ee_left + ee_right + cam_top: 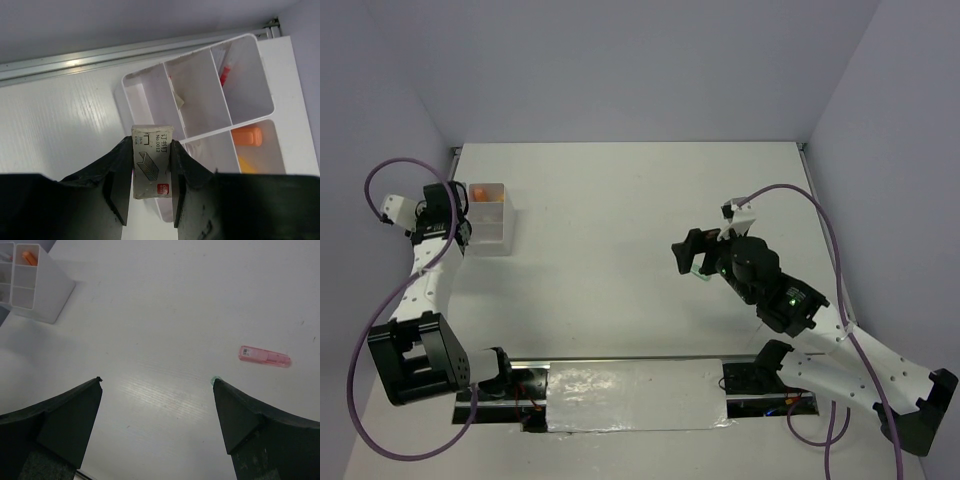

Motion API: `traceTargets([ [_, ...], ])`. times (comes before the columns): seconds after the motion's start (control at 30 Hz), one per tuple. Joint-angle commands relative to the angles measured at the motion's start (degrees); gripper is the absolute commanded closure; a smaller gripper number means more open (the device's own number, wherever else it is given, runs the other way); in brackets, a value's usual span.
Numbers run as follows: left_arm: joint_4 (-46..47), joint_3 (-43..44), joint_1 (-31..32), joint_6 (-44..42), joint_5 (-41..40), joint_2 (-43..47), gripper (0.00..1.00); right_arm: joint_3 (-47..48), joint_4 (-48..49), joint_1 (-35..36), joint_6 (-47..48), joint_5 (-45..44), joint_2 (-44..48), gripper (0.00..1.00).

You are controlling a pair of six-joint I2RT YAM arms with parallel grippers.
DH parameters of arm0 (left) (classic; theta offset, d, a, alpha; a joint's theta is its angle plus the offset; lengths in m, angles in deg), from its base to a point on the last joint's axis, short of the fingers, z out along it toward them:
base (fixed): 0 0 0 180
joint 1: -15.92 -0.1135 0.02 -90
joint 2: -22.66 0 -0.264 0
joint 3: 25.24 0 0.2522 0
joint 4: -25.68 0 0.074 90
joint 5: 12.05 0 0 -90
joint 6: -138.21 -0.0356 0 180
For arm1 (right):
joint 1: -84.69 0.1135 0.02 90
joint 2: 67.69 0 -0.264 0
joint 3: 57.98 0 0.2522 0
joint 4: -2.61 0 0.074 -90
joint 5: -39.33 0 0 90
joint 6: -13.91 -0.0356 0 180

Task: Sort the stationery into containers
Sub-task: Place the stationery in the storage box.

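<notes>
Left gripper clamped on small white staple box, printed face toward camera, held over near edge of divided container; contact with it not clear. Container sits at far left corner of table, beside metal rail. Inside: orange marker in one compartment, red item in next, small tan piece against divider. Right gripper spread wide, holding nothing, above table. Pink marker lies flat on table near its right finger, well apart from container.
</notes>
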Motion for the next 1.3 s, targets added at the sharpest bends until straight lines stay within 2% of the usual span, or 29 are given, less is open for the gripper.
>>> traceTargets([
  [0.0,4.7,2.2,-0.9,-2.5,-2.4,-0.2,1.00,-0.7,3.7,-0.4,1.3,2.2,1.0,0.00],
  [0.1,6.4,1.5,-1.3,-2.9,-3.6,-1.5,0.97,-0.7,3.7,-0.5,1.5,2.6,1.0,0.00],
  [0.17,8.1,0.0,-1.7,-2.7,-3.0,-2.1,0.91,-1.2,4.0,-0.5,1.5,3.1,1.2,0.00],
  [0.3,15.3,-1.5,-1.9,-3.4,-2.8,-3.2,0.89,-1.4,4.5,-0.6,1.6,4.3,1.4,0.00],
  [0.53,15.7,0.9,-1.9,-3.2,-4.6,-8.1,0.88,-1.8,5.1,-0.7,1.7,5.5,1.3,0.00],
  [0.73,18.9,-1.4,-2.0,-3.3,-5.0,-9.1,0.77,-2.0,5.4,-0.7,1.9,6.0,1.4,0.00],
  [1.1,20.1,-3.4,-2.5,-3.0,-6.0,-11.5,0.72,-2.2,5.8,-0.7,2.2,6.7,2.0,0.00],
  [1.27,21.6,-3.7,-2.5,-3.0,-5.7,-12.2,0.61,-2.4,5.8,-0.8,2.2,6.8,2.1,0.00],
])
